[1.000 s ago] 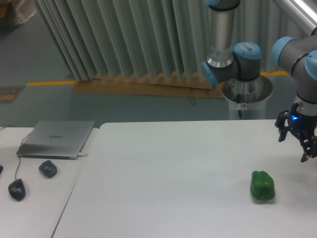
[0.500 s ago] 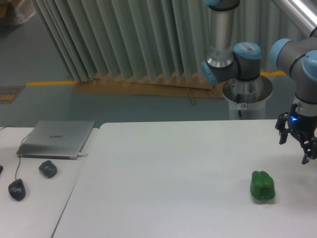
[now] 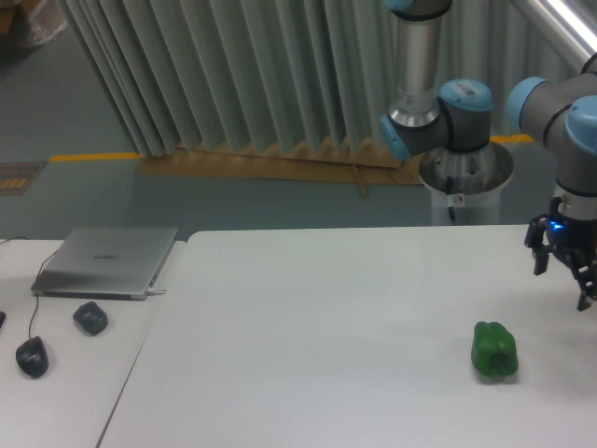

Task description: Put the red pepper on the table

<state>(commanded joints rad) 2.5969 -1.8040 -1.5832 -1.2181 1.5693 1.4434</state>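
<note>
The red pepper shows nowhere in the camera view; it is hidden or out of frame. My gripper hangs at the far right edge, just above the white table. Its dark fingers are spread apart and nothing is visible between them, so it is open. It sits above and to the right of a green bell pepper, apart from it.
The arm's base stands behind the table's far edge. On the adjoining desk at left lie a closed laptop and two dark mice. Pleated curtains hang behind.
The gripper has drifted a little to the right, toward the frame's edge, staying open. The green pepper has not moved.
</note>
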